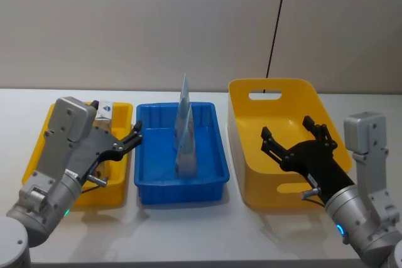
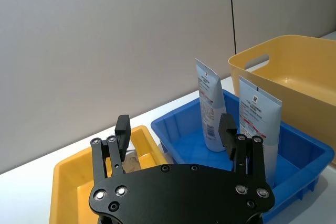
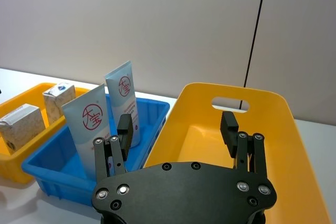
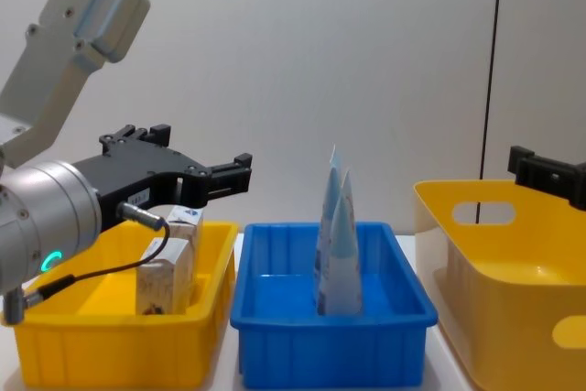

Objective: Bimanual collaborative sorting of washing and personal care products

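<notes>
Tubes (image 1: 184, 131), head view: two upright in the blue bin (image 1: 182, 191), long axis vertical, crimped tips up, caps down; left gripper (image 1: 133, 137) over the yellow tray (image 1: 113, 196), right gripper (image 1: 292, 131) over the yellow tub (image 1: 251, 183). Wrist views: each claw gapes, empty. Chest view: a pick would likely go best pinching the flat faces high up, lifting straight.

1. A red ring logo enclosing two red characters, seemingly "大宝", is printed on the front tube (image 3: 88, 129) and repeated on the rear tube (image 3: 125, 100).
2. A square code, a barcode and fine print are borne on the tubes' backs; none can be read.
3. A blue mark on a small box (image 3: 59, 97) cannot be read.
</notes>
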